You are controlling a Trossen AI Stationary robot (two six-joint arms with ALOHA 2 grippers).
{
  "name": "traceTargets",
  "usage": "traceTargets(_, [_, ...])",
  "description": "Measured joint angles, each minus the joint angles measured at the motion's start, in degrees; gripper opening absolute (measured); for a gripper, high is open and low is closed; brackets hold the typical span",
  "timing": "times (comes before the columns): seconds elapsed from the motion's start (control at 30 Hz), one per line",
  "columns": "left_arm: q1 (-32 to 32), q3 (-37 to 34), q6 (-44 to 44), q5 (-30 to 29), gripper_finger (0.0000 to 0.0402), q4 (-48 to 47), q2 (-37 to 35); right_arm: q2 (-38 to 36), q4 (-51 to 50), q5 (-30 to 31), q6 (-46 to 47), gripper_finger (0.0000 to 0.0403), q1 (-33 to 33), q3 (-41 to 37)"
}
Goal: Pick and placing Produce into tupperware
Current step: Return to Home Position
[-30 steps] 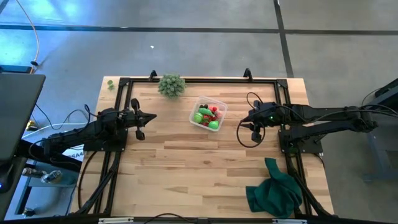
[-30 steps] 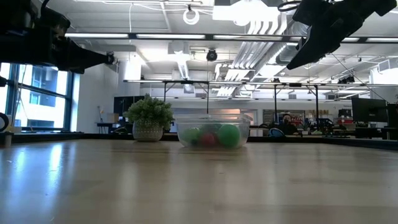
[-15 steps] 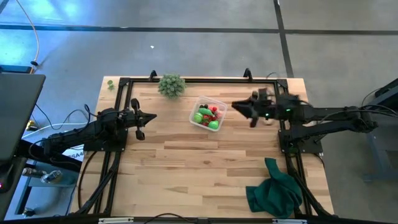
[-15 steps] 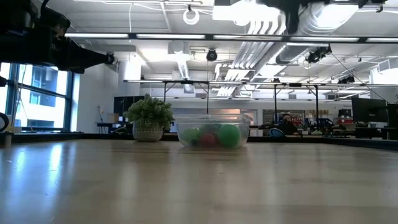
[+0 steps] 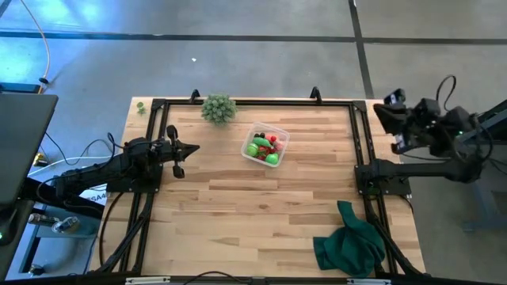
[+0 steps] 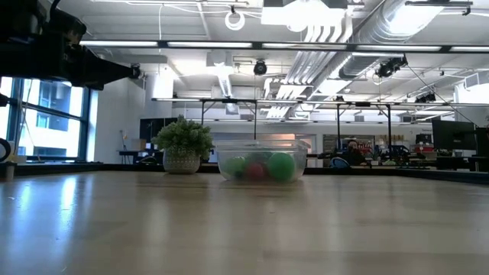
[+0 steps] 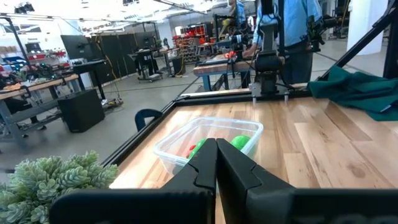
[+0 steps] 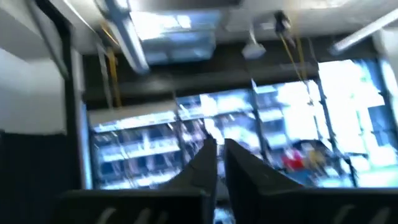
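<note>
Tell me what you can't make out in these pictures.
How many pieces of produce lie in the tupperware: too small in the high view, overlapping behind the walls in the low view.
Right gripper: absent from the low view; its wrist view is blurred.
Left gripper: blocks the tupperware's near wall in its wrist view.
</note>
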Motion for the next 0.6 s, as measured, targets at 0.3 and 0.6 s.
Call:
traceTargets(0.3, [0.0,0.0,0.0,0.0,0.0001,0.0,0.0,-7.8,-13.1,6.1,2.4,0.0011,0.0,-0.9])
traceTargets(0.6, [0.0,0.0,0.0,0.0,0.0001,0.0,0.0,-14.7,4.8,5.5,4.2,0.0002,0.0,-16.1])
